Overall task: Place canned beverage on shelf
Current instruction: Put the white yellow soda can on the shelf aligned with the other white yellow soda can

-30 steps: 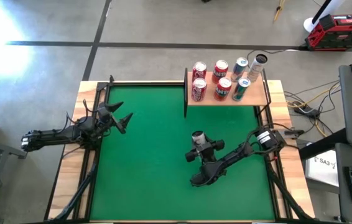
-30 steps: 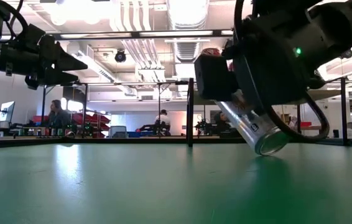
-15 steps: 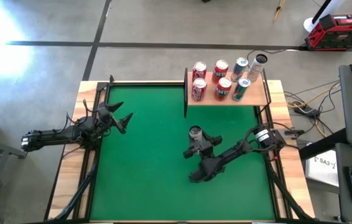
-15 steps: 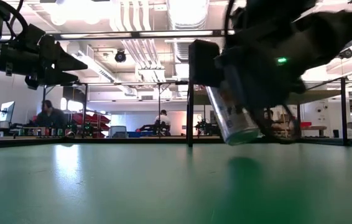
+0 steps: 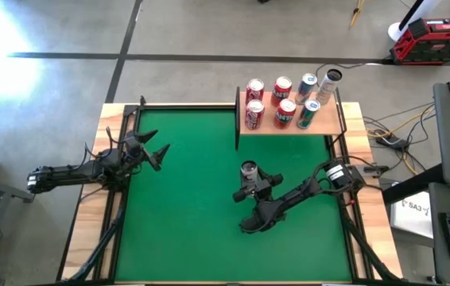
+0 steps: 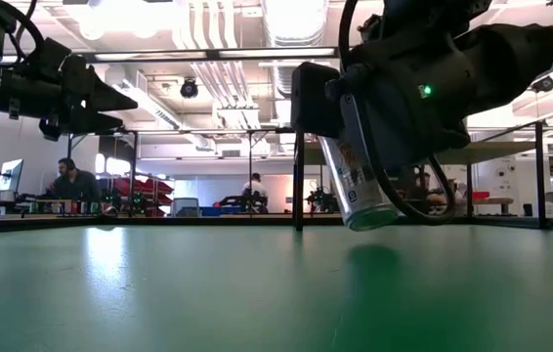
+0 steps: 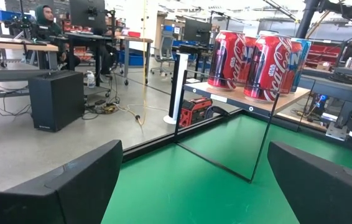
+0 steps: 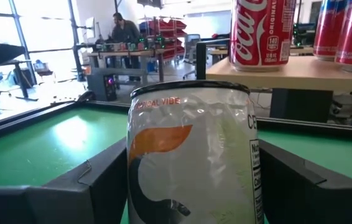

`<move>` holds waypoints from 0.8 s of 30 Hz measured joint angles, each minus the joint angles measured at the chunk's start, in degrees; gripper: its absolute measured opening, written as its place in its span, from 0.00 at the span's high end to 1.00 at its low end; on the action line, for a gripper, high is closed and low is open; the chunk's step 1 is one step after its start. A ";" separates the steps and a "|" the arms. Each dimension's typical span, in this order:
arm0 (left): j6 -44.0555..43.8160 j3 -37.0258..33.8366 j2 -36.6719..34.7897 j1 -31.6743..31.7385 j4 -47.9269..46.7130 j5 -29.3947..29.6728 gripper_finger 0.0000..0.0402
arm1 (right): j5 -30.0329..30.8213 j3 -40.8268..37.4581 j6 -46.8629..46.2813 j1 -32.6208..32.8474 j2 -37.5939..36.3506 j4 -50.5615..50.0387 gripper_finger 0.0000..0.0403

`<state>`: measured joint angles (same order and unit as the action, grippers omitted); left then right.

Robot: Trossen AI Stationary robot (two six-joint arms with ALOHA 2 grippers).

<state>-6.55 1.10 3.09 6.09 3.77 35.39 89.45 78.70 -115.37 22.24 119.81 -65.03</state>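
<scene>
Seen from overhead, the right claw (image 5: 248, 181) grips a silver can (image 5: 249, 169) over the middle of the green bench (image 5: 185, 206), short of the shelf (image 5: 330, 121) at the bench's far right corner, where red cans (image 5: 254, 114) and blue-and-green cans (image 5: 309, 113) stand in two rows. From there the held can's round top and part of its side show. The table-level camera adds what the overhead one cannot: the can (image 6: 358, 166) hangs clear of the bench surface, with a gap under its base, and it leans, its top toward the left of that picture and its bottom rim toward the right. Its long axis runs close to vertical, top up.

The right wrist camera gives the closest look at the can (image 8: 191, 152): pale silver-white sides with an orange swirl, small orange lettering near the top rim and a panel of fine print on one side. The claw's dark fingers (image 8: 58, 193) press against both sides of it. Beyond it a red cola can (image 8: 264, 31) stands on the shelf board.

The left claw (image 5: 155, 155) waits over the bench's left edge, its fingers (image 7: 51, 183) spread wide and holding nothing. Its own camera looks across at the shelf's dark frame (image 7: 254, 140) and the red cans above it.
</scene>
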 joint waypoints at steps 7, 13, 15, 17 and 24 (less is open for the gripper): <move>0.00 0.00 0.00 0.00 0.00 -0.02 0.04 | -1.18 -0.23 0.15 0.36 0.00 0.19 0.29; 0.00 0.00 -0.02 0.00 0.00 -0.01 0.04 | -0.90 -0.35 0.13 0.90 0.02 0.85 0.24; 0.00 0.00 0.00 0.00 0.00 -0.02 0.04 | -0.90 -0.35 0.13 1.05 0.02 0.95 0.24; 0.00 0.00 0.00 0.01 -0.02 -0.02 0.04 | -0.99 -0.35 0.15 1.41 0.02 1.05 0.24; 0.01 0.00 0.00 0.00 0.00 -0.01 0.04 | -1.18 -0.37 0.53 3.47 0.04 0.99 0.25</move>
<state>-6.54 1.10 3.09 6.09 3.77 35.39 88.27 78.32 -114.84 25.71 119.85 -64.04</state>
